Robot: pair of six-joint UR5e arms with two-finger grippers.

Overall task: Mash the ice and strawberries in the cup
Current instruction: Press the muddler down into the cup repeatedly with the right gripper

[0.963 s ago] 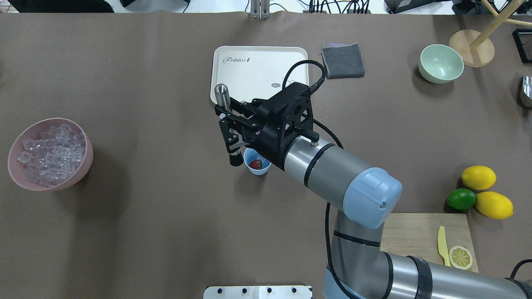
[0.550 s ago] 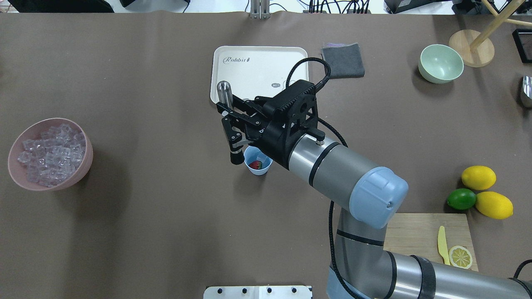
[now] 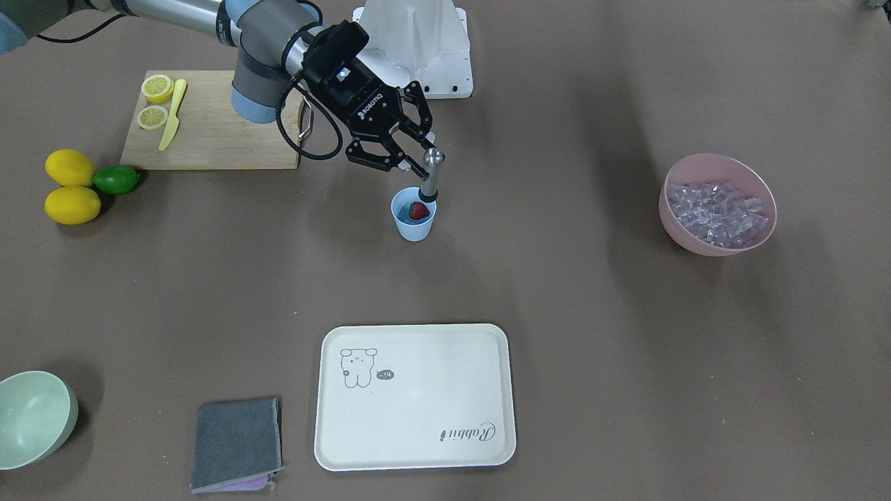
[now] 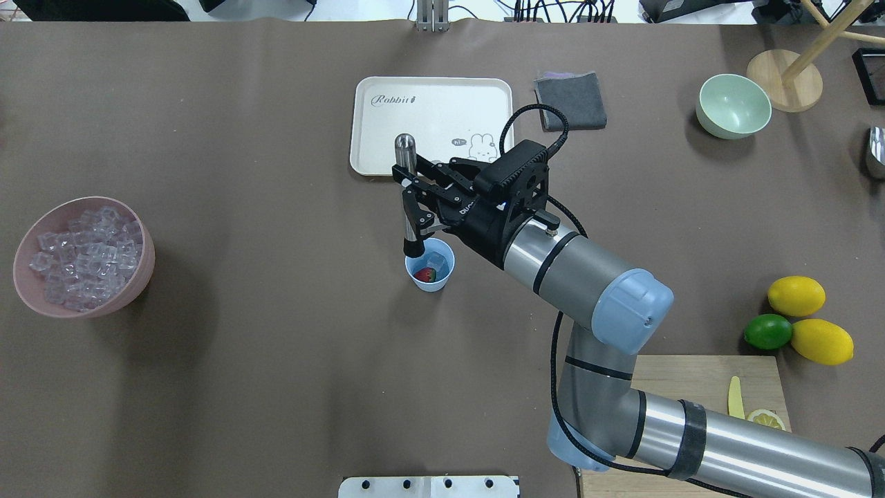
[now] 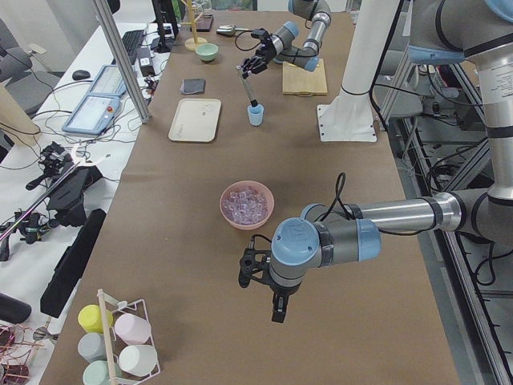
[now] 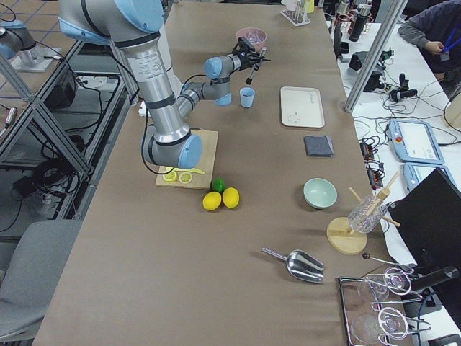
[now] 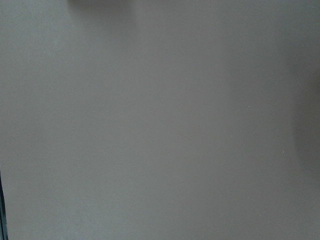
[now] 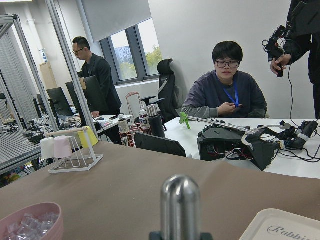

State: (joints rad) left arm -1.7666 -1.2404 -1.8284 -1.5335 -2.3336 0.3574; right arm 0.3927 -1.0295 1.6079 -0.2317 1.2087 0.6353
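The light-blue cup (image 4: 442, 277) (image 3: 415, 227) stands mid-table with a red strawberry (image 4: 424, 274) (image 3: 418, 209) and a clear ice cube (image 4: 436, 260) inside. My right gripper (image 4: 409, 200) (image 3: 420, 161) is shut on a metal muddler (image 4: 405, 155) (image 3: 430, 177), held nearly upright. Its dark tip sits at the cup's rim on the pink bowl's side. More ice (image 4: 83, 252) (image 3: 717, 205) fills the pink bowl (image 4: 142, 273) far off on the robot's left. My left gripper (image 5: 260, 281) shows only in the exterior left view, low near the pink bowl; it is open.
A cream tray (image 4: 387, 131) lies just beyond the cup, with a grey cloth (image 4: 570, 100) and a pale green bowl (image 4: 733, 105) further right. Two lemons (image 4: 795, 296) and a lime (image 4: 767, 332) sit by a wooden cutting board (image 4: 691, 387).
The right arm has swung to the right, carrying the muddler from beside the cup to its rim. The wrist no longer covers the cup, so the ice cube inside shows.
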